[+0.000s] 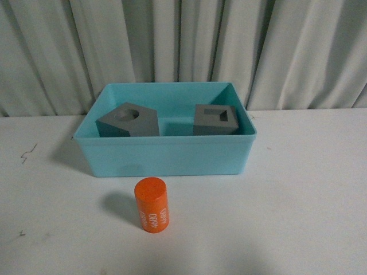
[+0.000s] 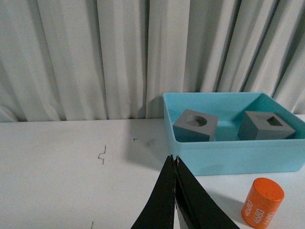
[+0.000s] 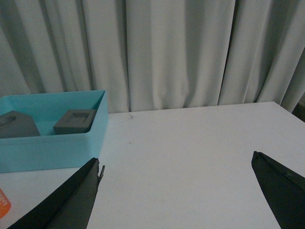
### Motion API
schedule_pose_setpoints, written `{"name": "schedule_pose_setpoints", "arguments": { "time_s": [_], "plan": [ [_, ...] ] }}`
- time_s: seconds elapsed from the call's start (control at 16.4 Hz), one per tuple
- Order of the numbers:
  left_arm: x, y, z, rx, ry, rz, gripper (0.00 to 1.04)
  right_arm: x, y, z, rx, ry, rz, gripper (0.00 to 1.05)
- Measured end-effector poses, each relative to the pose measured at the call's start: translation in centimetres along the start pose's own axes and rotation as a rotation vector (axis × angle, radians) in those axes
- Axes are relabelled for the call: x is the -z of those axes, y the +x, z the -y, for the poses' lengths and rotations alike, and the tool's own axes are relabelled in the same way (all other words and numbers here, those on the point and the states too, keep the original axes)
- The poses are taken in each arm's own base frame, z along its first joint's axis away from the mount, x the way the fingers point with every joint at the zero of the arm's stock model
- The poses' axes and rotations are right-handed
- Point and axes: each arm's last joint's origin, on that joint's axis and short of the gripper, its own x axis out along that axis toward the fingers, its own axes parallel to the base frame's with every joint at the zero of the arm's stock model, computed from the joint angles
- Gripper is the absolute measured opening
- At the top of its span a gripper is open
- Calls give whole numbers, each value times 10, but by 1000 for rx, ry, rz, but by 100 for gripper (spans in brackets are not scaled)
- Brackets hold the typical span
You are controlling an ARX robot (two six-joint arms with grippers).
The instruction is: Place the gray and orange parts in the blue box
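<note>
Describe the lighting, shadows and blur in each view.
Front view: soft even light, orange cylinder throws a faint shadow leftward on the table, no glare. Left wrist view: shut left tool is a black silhouette, the blue box sharp. Right wrist view: dimmer, open right tool dark with soft edges.

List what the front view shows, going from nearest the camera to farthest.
orange cylinder → front wall of the blue box → the two gray cubes inside it, side by side at about the same depth: round-recess cube and square-recess cube → curtain
</note>
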Motion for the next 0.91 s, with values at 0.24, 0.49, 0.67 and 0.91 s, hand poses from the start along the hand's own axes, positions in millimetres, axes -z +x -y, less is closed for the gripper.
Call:
{"name": "schedule_pose_setpoints", "arguments": {
  "time_s": [0.24, 0.49, 0.67, 0.91],
  "plan": [
    [4, -11, 0, -1, 0, -17, 11, 0, 0, 0, 0, -1, 1, 98],
    [3, -11, 0, 0, 0, -10, 60, 0, 0, 0, 0, -1, 0, 98],
    [3, -11, 0, 0, 0, -10, 96, 0, 0, 0, 0, -1, 0, 98],
    [3, -11, 0, 1, 1, -11, 98, 0, 5, 5, 163, 95, -370, 98]
  ]
}}
